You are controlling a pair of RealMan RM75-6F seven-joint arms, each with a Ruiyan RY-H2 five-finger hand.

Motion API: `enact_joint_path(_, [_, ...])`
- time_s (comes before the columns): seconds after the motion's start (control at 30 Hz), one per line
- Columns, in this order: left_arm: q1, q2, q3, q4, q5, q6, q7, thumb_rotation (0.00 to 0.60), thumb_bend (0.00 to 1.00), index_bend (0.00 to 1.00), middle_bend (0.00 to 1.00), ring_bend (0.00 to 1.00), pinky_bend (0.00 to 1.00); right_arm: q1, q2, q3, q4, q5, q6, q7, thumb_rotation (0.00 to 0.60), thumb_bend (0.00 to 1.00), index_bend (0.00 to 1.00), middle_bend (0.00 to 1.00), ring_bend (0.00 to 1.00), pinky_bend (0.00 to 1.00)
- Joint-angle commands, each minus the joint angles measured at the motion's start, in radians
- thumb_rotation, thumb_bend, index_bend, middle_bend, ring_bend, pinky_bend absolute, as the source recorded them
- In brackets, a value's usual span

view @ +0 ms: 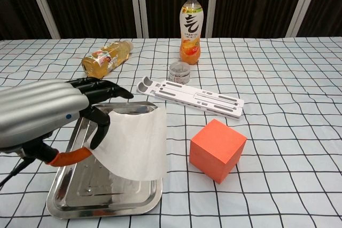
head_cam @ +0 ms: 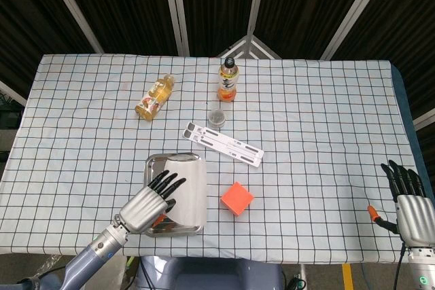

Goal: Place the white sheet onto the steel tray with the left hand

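At the near left of the table, the left hand (view: 51, 113) is holding the white sheet (view: 136, 142) above the steel tray (view: 91, 190), its dark fingers (view: 104, 90) reaching out over the sheet's top edge and the orange thumb tip pressing from below. The sheet is hanging curved over the tray's right half, its lower edge reaching the near right corner; whether it is touching the metal cannot be told. From the head view, the same hand (head_cam: 146, 205) is covering the tray's near left part while the sheet (head_cam: 189, 191) is hiding its right side. Near the right edge of the table, the right hand (head_cam: 408, 202) is hovering with its fingers straight and slightly apart, holding nothing. Just right of the tray an orange cube (view: 217, 149) is sitting. Farther back a white folding stand (view: 189, 97) is lying flat, with a small round tin (view: 179, 72) beyond it. Farthest, an orange drink bottle (view: 191, 28) is standing upright, and a yellow juice bottle (view: 106, 57) is lying on its side to the left.
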Motion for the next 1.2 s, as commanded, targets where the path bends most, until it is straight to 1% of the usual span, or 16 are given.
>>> enact_joint_path(0.03, [0.008,-0.007,0.009,-0.005,-0.015,-0.002,0.016,0.600,0.51,0.52,0.02,0.00,0.00,0.000,0.000,0.000,0.000,-0.001,0.001,0.000,0.600,0.32,0.00,0.00,0.00,0.00])
enact_joint_path(0.17, [0.010,0.000,0.016,-0.011,-0.034,-0.013,0.023,0.600,0.51,0.51,0.01,0.00,0.00,-0.001,0.000,0.000,0.000,0.000,0.001,0.000,0.600,0.32,0.00,0.00,0.00,0.00])
enact_joint_path(0.37, [0.025,0.003,0.031,-0.014,-0.046,-0.005,0.034,0.600,0.51,0.51,0.01,0.00,0.00,0.000,0.000,0.000,0.000,0.001,-0.001,-0.002,0.600,0.33,0.00,0.00,0.00,0.00])
enact_joint_path(0.47, [0.036,-0.003,0.036,-0.014,-0.056,0.002,0.039,0.600,0.50,0.48,0.01,0.00,0.00,0.000,-0.001,0.000,-0.001,0.000,0.000,-0.004,0.600,0.32,0.00,0.00,0.00,0.00])
enact_joint_path(0.57, [0.039,-0.005,0.039,-0.016,-0.061,0.001,0.048,0.600,0.43,0.38,0.00,0.00,0.00,0.000,-0.001,0.000,-0.001,0.001,0.000,-0.005,0.600,0.33,0.00,0.00,0.00,0.00])
enact_joint_path(0.63, [0.039,-0.005,0.041,-0.020,-0.066,-0.002,0.051,0.600,0.35,0.26,0.00,0.00,0.00,0.000,0.000,0.000,-0.001,0.001,0.000,-0.004,0.600,0.33,0.00,0.00,0.00,0.00])
enact_joint_path(0.67, [0.039,-0.003,0.041,-0.024,-0.069,-0.004,0.052,0.600,0.33,0.22,0.00,0.00,0.00,0.000,0.000,0.000,-0.001,0.000,0.000,-0.004,0.600,0.33,0.00,0.00,0.00,0.00])
enact_joint_path(0.7, [0.039,0.000,0.041,-0.028,-0.073,-0.006,0.054,0.600,0.30,0.15,0.00,0.00,0.00,0.000,0.000,0.000,-0.001,0.000,0.001,-0.003,0.600,0.33,0.00,0.00,0.00,0.00])
enact_joint_path(0.77, [0.036,0.013,0.042,-0.039,-0.084,-0.016,0.056,0.600,0.26,0.05,0.00,0.00,0.00,-0.001,0.000,-0.001,-0.001,-0.001,0.001,-0.002,0.600,0.32,0.00,0.00,0.00,0.00])
enact_joint_path(0.8, [0.033,0.021,0.044,-0.044,-0.090,-0.024,0.058,0.600,0.24,0.01,0.00,0.00,0.00,0.000,0.000,-0.001,-0.001,-0.001,0.001,-0.001,0.600,0.33,0.00,0.00,0.00,0.00])
enact_joint_path(0.9, [0.013,0.064,0.040,-0.069,-0.125,-0.063,0.072,0.600,0.21,0.00,0.00,0.00,0.00,0.000,0.000,-0.001,0.000,-0.002,0.001,0.000,0.600,0.33,0.00,0.00,0.00,0.00])
enact_joint_path(0.97, [-0.003,0.094,0.034,-0.080,-0.149,-0.088,0.091,0.600,0.22,0.00,0.00,0.00,0.00,0.000,0.000,-0.001,0.000,-0.003,0.001,0.000,0.600,0.33,0.00,0.00,0.00,0.00])
enact_joint_path(1.0, [-0.014,0.113,0.029,-0.085,-0.167,-0.106,0.107,0.600,0.25,0.00,0.00,0.00,0.00,0.000,0.000,-0.001,0.000,-0.003,0.001,0.000,0.600,0.33,0.00,0.00,0.00,0.00])
enact_joint_path(1.07, [-0.044,0.149,0.019,-0.092,-0.212,-0.151,0.143,0.600,0.32,0.00,0.00,0.00,0.00,0.000,0.000,-0.001,0.000,-0.003,0.000,-0.001,0.600,0.33,0.00,0.00,0.00,0.00])
enact_joint_path(1.1, [-0.060,0.163,0.012,-0.092,-0.237,-0.172,0.163,0.600,0.38,0.00,0.00,0.00,0.00,0.000,0.000,-0.001,0.000,-0.003,0.000,-0.002,0.600,0.33,0.00,0.00,0.00,0.00])
enact_joint_path(1.2, [-0.105,0.182,-0.007,-0.095,-0.323,-0.232,0.206,0.600,0.47,0.00,0.00,0.00,0.00,0.001,-0.001,-0.001,0.000,-0.003,0.000,-0.004,0.600,0.33,0.00,0.00,0.00,0.00])
